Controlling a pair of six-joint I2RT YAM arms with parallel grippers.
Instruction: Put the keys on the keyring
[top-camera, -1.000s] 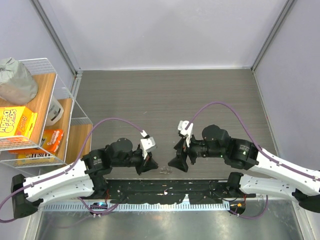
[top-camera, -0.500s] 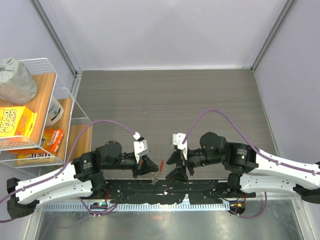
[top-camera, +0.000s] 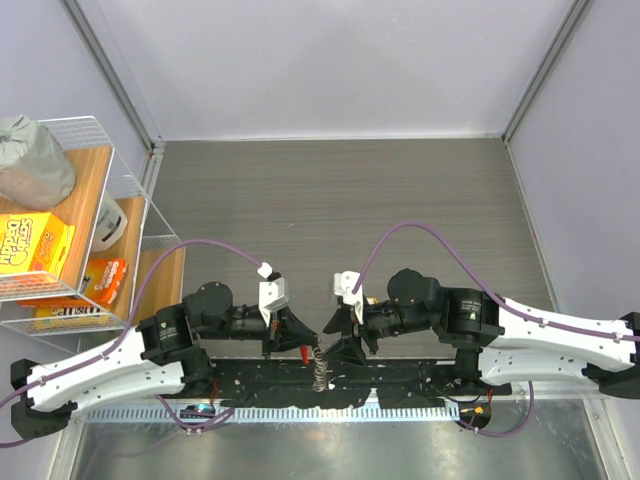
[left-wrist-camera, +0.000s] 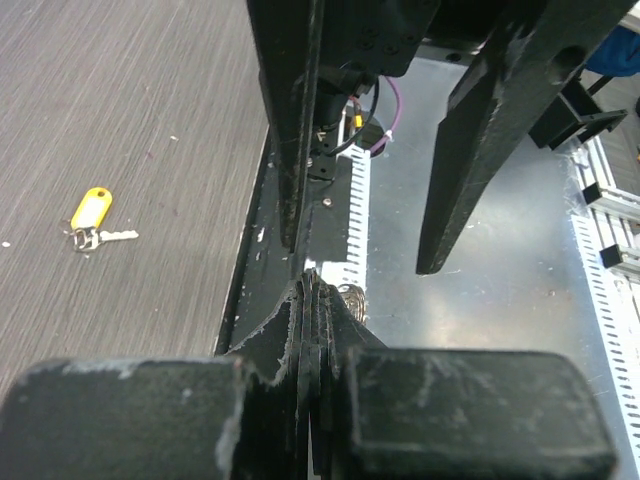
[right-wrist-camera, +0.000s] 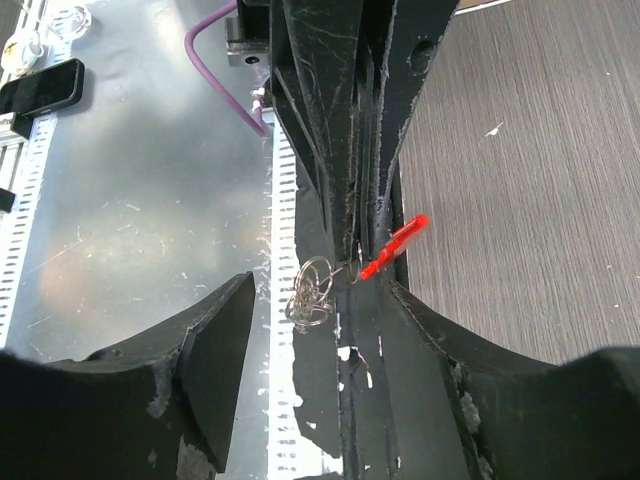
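Note:
My left gripper (top-camera: 298, 346) is shut on the keyring and holds it over the black base rail at the near edge. The red plastic piece (right-wrist-camera: 395, 245) sticks out beside the closed jaws, and the silvery rings (right-wrist-camera: 312, 292) dangle from the tips; they also show in the top view (top-camera: 320, 372). My right gripper (right-wrist-camera: 320, 300) is open, one finger on each side of the left gripper's tip and the rings, not touching them. The key with its yellow tag (left-wrist-camera: 90, 210) lies on the dark table, apart from both grippers. Its tag shows partly in the top view, behind the right gripper.
A wire shelf (top-camera: 130, 215) with boxes and a grey bundle stands at the far left. A metal tray surface (right-wrist-camera: 130, 200) and a white slotted cable duct (left-wrist-camera: 355, 200) lie below the grippers. A phone (right-wrist-camera: 40, 90) lies on the metal surface.
The left gripper has lifted the keyring higher. The right gripper has moved towards the near edge, still open.

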